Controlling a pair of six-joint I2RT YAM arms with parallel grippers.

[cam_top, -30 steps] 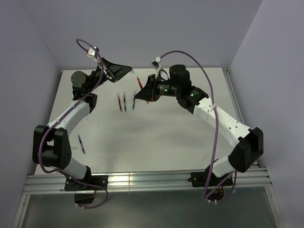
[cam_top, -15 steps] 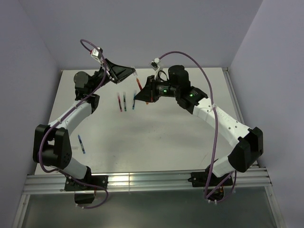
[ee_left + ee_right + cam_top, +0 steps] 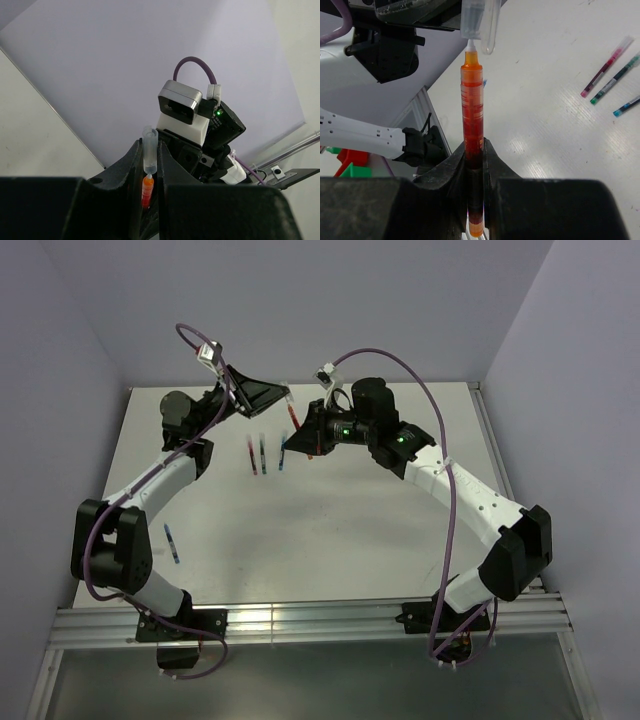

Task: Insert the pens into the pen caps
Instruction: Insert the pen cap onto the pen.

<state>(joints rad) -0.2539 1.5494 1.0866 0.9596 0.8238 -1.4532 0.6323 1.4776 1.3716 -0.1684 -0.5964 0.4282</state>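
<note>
Above the far middle of the worktop [image 3: 330, 530], my two tools meet in the air. My left tool [image 3: 150, 165] is clamped on a clear pen cap [image 3: 150, 149], its mouth facing the right arm. My right tool [image 3: 474, 155] is closed round the lower body of an orange-red pen [image 3: 472, 100], whose white nib sits right at the cap's mouth, barely entered if at all.

Both parts look like light, stiff, smooth plastic, so I judge either could slip or swivel between the pads under an off-axis push. The pen is gripped well back from its nib, leaving a long free length that may lever sideways; a hold nearer the nib would be firmer.

On the worktop, three more pens [image 3: 616, 79] lie just near of the tools, and a blue one [image 3: 172, 542] lies near the left arm.
</note>
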